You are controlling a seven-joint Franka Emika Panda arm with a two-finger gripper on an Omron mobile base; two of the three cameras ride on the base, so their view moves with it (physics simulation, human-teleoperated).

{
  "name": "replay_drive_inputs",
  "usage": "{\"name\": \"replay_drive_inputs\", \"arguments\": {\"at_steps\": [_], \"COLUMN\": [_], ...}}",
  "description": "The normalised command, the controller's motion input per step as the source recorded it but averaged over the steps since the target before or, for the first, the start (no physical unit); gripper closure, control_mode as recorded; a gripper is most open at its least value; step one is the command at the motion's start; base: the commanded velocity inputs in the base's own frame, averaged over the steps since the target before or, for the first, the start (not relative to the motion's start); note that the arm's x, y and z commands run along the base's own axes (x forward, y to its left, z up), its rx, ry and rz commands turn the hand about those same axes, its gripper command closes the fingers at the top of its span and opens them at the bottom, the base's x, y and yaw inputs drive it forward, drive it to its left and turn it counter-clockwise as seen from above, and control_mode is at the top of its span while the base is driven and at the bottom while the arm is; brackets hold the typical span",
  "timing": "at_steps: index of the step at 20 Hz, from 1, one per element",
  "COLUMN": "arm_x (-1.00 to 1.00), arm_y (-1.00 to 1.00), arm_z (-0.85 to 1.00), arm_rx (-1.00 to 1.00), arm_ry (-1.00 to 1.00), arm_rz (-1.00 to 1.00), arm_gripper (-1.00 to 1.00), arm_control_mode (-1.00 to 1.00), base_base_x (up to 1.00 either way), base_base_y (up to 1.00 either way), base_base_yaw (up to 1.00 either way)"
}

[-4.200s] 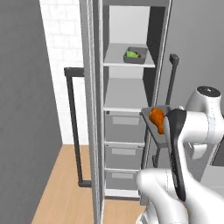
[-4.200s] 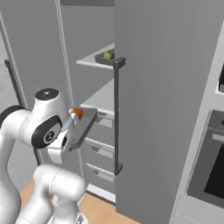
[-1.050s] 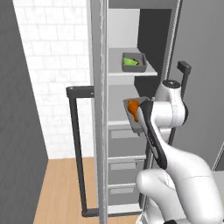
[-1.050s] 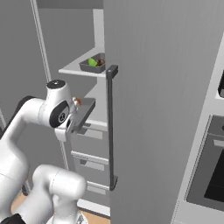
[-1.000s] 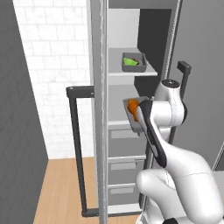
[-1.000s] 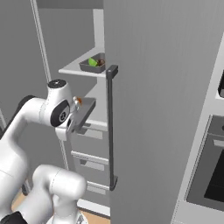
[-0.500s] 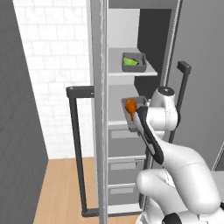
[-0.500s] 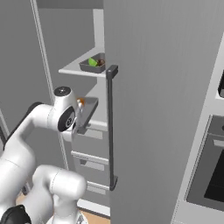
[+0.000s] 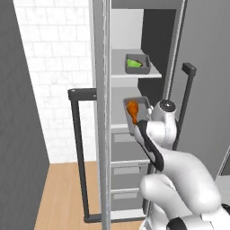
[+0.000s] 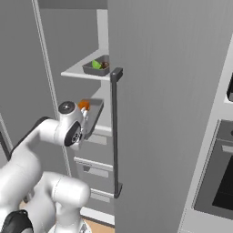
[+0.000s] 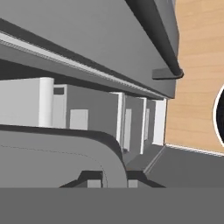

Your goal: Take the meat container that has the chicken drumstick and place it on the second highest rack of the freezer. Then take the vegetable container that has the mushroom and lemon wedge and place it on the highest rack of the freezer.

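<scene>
The first half of the task is in hand: the meat container [image 9: 136, 113], a shallow grey tray with the chicken drumstick [image 9: 133, 109] in it, is being carried into the open freezer [image 9: 128, 148] at the level of the second highest rack. The pincer [image 11: 111, 179] is closed down tight on the tray's rim — in the hand view its dark tips rise just behind the curved grey edge of the tray, with the stacked light-grey drawer fronts beyond. In the left base view the tray sits tipped, its open face turned toward the camera, just in front of the white wrist and over the near edge of the shelf below the top one; whether its base already touches that shelf cannot be told. In the right base view the orange drumstick [image 10: 83, 104] shows beside the wrist, near the inner edge of the door with its dark bar handle [image 10: 114, 132]. The vegetable container [image 9: 137, 64] with the bright lemon wedge [image 9: 132, 63] and the small brown mushroom [image 10: 104, 65] already rests on the highest rack, toward its right edge. My judgement is that the next move calls for levelling the tray so the drumstick does not slide out, easing it further back over the rack — clear of the door edge — and lowering it flat before the pincer lets go.
</scene>
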Motion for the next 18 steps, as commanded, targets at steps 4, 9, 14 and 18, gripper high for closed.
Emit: {"name": "replay_drive_inputs", "arguments": {"at_steps": [4, 9, 14, 18], "arm_x": [0.58, 0.6, 0.62, 0.7], "arm_y": [0.0, 0.0, 0.0, 0.0], "arm_z": [0.24, 0.22, 0.0, -0.09], "arm_rx": [0.01, 0.0, 0.0, 0.0], "arm_ry": [0.01, 0.05, 0.03, 0.0], "arm_rz": [-0.03, -0.04, -0.04, -0.02], "arm_gripper": [1.0, 1.0, 1.0, 1.0], "arm_control_mode": [-1.0, -1.0, -1.0, -1.0], "base_base_x": [0.0, 0.0, 0.0, 0.0], "base_base_y": [0.0, 0.0, 0.0, 0.0], "base_base_yaw": [0.0, 0.0, 0.0, 0.0]}}
